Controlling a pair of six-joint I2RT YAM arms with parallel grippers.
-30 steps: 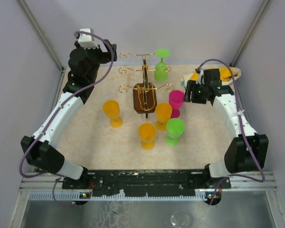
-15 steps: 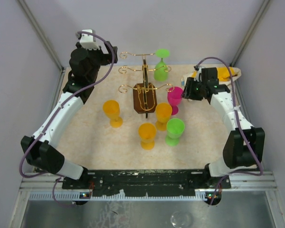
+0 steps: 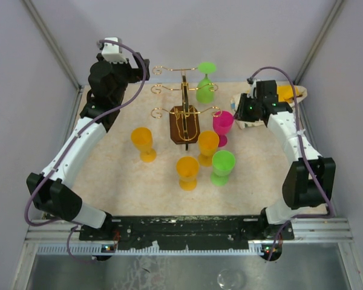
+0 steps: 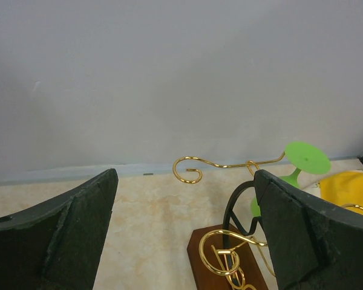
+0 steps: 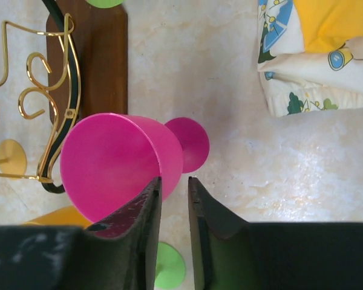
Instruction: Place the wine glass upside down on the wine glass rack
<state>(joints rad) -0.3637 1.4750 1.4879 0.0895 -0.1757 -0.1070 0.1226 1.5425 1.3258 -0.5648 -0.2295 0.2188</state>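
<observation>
The top view gives us the whole layout. The wine glass rack [image 3: 184, 118] stands mid-table toward the far edge, and the pink wine glass [image 3: 222, 125] is upright just beside the right side of its wooden base. Only the right wrist view shows the grip zone: the right gripper [image 5: 174, 184] has its jaws drawn in to a slim gap. The side of the pink bowl lies at the fingertips [image 5: 150, 196], and we cannot tell whether they clamp it. Only the left wrist view shows that the left gripper [image 4: 185, 184] is spread wide with nothing between its fingers, facing the rack's upper curled arms. A hanging green glass [image 3: 204, 84] sits upside down on a far right arm of the rack. Three orange glasses [image 3: 142, 142] and an upright green glass [image 3: 222, 166] stand around the base toward the near edge, two of them close to the pink one. A printed cloth [image 3: 290, 93] lies in the far right corner of the table [image 3: 121, 181]. The left arm is raised over the far left corner; the right arm reaches along the right edge, wrist turned inward.
</observation>
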